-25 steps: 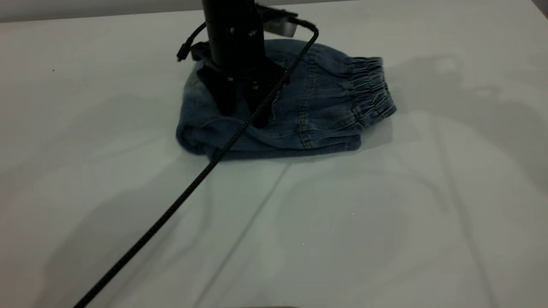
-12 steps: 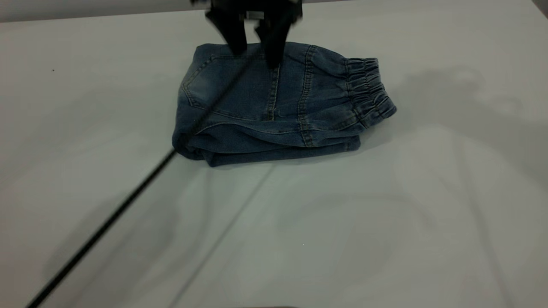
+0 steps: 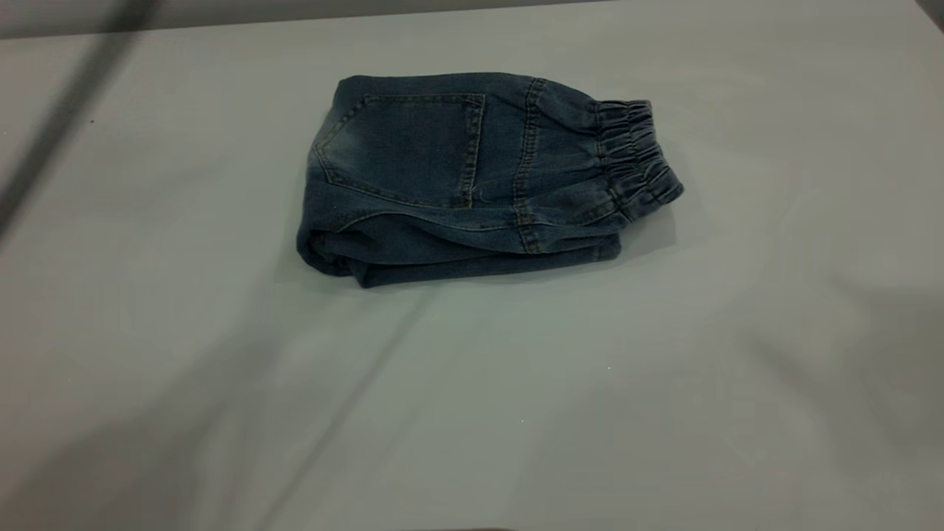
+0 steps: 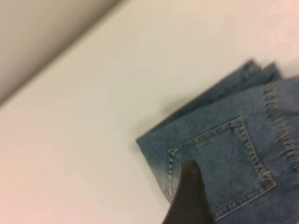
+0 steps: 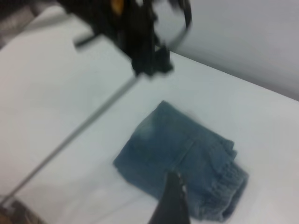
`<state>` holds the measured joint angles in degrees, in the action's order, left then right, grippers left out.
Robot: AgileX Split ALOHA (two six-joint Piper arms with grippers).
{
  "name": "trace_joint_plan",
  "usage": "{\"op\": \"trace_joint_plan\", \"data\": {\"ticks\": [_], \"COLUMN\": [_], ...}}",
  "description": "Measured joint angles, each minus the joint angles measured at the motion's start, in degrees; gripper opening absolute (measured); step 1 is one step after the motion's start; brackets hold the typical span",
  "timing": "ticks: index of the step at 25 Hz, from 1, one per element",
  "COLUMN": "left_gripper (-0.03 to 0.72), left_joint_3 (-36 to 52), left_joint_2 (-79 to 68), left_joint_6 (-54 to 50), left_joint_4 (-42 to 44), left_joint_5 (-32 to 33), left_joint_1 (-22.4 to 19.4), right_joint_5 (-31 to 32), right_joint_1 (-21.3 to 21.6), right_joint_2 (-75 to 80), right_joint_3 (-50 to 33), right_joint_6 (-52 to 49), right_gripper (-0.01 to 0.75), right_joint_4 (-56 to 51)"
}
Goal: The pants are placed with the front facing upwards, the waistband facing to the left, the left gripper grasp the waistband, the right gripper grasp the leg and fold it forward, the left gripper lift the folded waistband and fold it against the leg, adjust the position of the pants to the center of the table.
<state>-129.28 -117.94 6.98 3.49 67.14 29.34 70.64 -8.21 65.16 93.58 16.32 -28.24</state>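
Your left gripper (image 5: 140,44), the black mechanical claw seen from the right wrist camera, hangs above the table off the pants' far side, trailing a thin cable (image 5: 70,140); you cannot tell how its jaws stand. One dark finger (image 4: 189,198) shows over the denim. The small blue denim pants (image 3: 472,177) lie folded into a compact bundle (back pocket (image 3: 413,147) up) on the plain pale grey table (image 3: 516,383), the gathered elastic waistband (image 3: 634,158) at the right end.
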Motion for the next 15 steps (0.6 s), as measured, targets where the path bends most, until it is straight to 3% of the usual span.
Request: {"op": "trace_joint_plan", "data": {"ticks": [7,15], "left_gripper": [0.517,0.517], "left_joint_3": [16.4,44.0], "left_joint_2": [26.9,63.0], "left_joint_6": [-1.2,-0.7], "left_joint_4": [0.0,0.0], "left_joint_5": [0.0,0.0], "left_joint_1": [0.1,0.1], "right_joint_5": [2.3,2.5], "right_joint_1": [0.0,0.0], "right_joint_2": [-18.6,-37.5], "right_joint_3": [-3.6,-19.0], "right_joint_6": [-3.2,-7.0], "right_gripper": [0.549,0.549], "right_joint_4": [0.3,5.5]}}
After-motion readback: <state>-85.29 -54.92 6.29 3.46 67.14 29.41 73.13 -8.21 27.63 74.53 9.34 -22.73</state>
